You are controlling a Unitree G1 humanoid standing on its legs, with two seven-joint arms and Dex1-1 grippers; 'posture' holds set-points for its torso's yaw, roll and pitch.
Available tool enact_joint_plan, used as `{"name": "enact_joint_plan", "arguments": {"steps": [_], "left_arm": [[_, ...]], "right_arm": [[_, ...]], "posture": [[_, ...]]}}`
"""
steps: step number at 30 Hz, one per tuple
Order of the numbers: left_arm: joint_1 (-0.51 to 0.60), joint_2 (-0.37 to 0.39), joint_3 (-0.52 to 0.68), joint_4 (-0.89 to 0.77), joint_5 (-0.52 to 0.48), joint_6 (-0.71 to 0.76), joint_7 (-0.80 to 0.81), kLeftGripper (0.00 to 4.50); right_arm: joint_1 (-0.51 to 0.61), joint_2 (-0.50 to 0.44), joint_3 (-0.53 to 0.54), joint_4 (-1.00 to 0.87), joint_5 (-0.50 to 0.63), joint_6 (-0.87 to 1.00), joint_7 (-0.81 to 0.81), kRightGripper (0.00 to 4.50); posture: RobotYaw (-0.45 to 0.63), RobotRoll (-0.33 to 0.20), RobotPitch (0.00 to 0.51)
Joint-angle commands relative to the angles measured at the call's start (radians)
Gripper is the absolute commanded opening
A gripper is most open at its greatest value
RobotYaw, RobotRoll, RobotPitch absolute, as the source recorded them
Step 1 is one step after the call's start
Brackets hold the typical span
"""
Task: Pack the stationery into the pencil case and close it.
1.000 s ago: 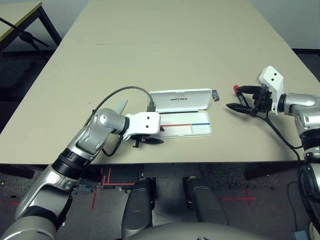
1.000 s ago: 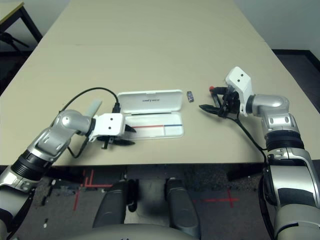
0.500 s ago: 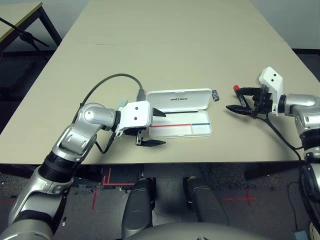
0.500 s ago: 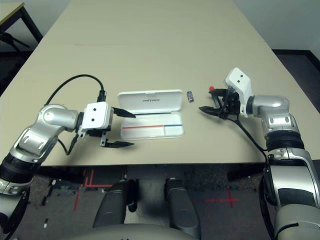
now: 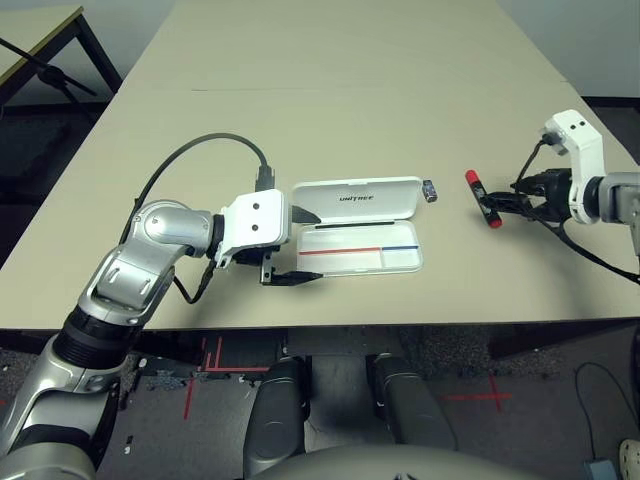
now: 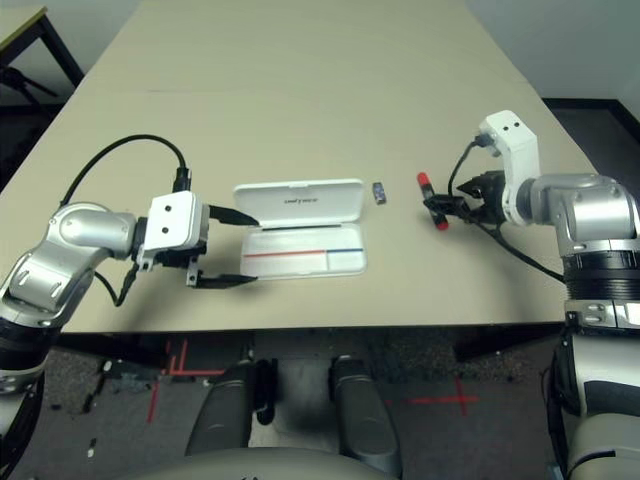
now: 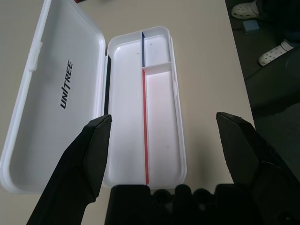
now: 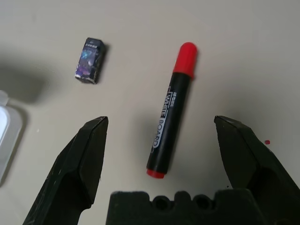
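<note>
The pencil case [image 5: 358, 226] lies open just below the middle of the left eye frame, its lettered lid flat toward the far side and the tray, with its thin red-and-blue line, toward the near edge of the surface [image 5: 330, 90]. The tray looks empty. It reads as light, stiff plastic on a slim hinge; I judge that it would slide if pushed from one side, so the lid is best folded over from its far rim and pressed shut gently.

Just beyond the lid's right corner sits the tiny dark block [image 5: 431, 190], small enough that a pinch across its short sides seems the only hold. Further right lies the red marker [image 5: 482, 198], apart from the block. It is a rigid, smooth cylinder that will likely roll, so taking it across mid-barrel looks safest.

The right gripper [image 8: 161, 140] hangs above the marker with its jaws spread wide, one either side of the barrel, touching nothing. The left gripper [image 5: 297, 247], at the case's left end, has its jaws released as well, framing the tray in the left wrist view without contact.

The green highlighter cannot be made out. The marker's middle is partly masked by the right gripper in the eye views.
</note>
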Motion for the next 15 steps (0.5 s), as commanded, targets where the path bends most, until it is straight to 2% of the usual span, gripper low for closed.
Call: {"name": "enact_joint_plan", "arguments": {"steps": [1,15], "left_arm": [[-0.007,-0.007,-0.026,0.005,0.013,-0.011,0.004,4.48],[0.02,0.007,-0.026,-0.049,0.011,0.016,0.035,4.48]], "right_arm": [[-0.038,0.019,0.028,0.073,-0.022,0.006,-0.058,4.5],[-0.161,0.133,0.11,0.454,-0.085,-0.196,-0.101,4.5]], "posture": [[0.02,0.0,0.145],[0.09,0.0,0.128]]}}
